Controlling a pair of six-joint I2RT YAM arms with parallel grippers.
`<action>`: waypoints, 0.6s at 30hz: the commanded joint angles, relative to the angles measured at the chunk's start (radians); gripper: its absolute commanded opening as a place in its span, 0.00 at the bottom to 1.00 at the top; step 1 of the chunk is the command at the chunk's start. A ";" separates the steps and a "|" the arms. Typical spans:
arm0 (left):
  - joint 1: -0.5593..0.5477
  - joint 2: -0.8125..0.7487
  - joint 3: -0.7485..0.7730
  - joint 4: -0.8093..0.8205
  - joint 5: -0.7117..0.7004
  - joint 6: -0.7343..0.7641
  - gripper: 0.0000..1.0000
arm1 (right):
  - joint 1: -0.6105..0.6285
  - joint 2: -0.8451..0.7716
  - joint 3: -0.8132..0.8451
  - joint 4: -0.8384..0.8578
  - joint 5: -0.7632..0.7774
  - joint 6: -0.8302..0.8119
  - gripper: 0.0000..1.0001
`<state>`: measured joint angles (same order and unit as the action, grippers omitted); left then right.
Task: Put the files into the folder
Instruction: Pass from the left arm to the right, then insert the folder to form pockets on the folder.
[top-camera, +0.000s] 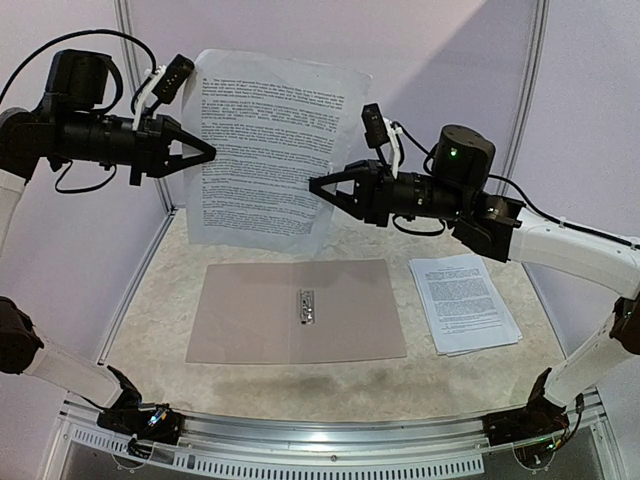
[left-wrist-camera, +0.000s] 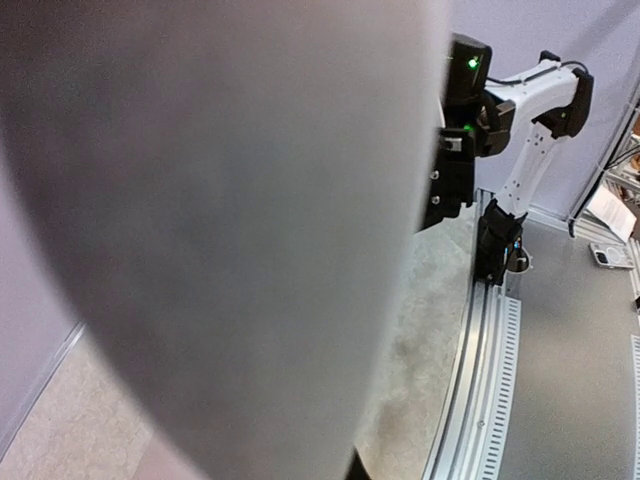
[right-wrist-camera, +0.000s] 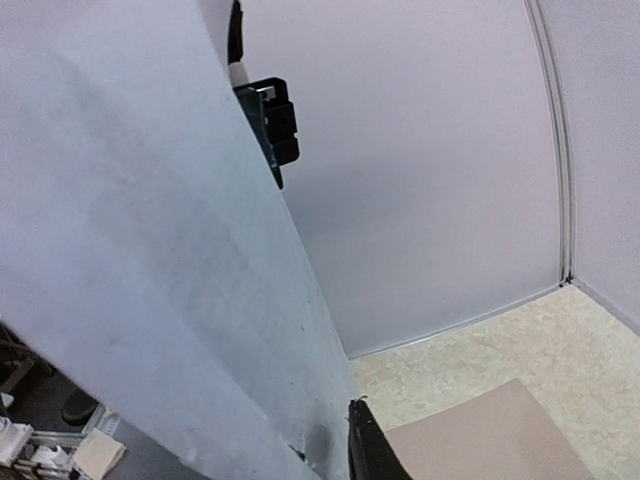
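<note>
One printed white sheet of the files (top-camera: 262, 145) hangs upright in the air above the table. My left gripper (top-camera: 207, 152) is shut on its left edge. My right gripper (top-camera: 314, 184) pinches its right edge, one black finger (right-wrist-camera: 366, 450) pressed against the paper. The sheet's blank back (left-wrist-camera: 220, 220) fills the left wrist view and hides those fingers. The brown folder (top-camera: 250, 320) lies open and flat on the table below, its metal clip (top-camera: 306, 306) at the fold. A corner of the folder (right-wrist-camera: 500, 445) shows in the right wrist view.
A stack of more printed files (top-camera: 465, 302) lies on the table to the right of the folder. Lilac walls close in the back and both sides. A metal rail (top-camera: 330, 440) runs along the near edge between the arm bases.
</note>
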<state>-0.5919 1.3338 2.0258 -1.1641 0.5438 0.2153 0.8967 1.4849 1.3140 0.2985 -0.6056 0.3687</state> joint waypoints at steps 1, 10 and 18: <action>-0.006 0.005 -0.011 0.020 0.019 -0.023 0.00 | 0.001 0.005 0.030 0.069 -0.028 0.033 0.06; -0.003 0.012 -0.013 -0.011 -0.100 -0.083 0.72 | -0.041 -0.007 0.095 -0.213 0.151 0.083 0.00; 0.160 0.052 -0.170 -0.100 -0.409 -0.067 1.00 | -0.077 0.070 0.106 -0.448 0.383 0.159 0.00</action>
<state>-0.5552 1.3426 1.9629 -1.1954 0.2878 0.1619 0.8364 1.4921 1.4021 0.0002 -0.3508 0.4721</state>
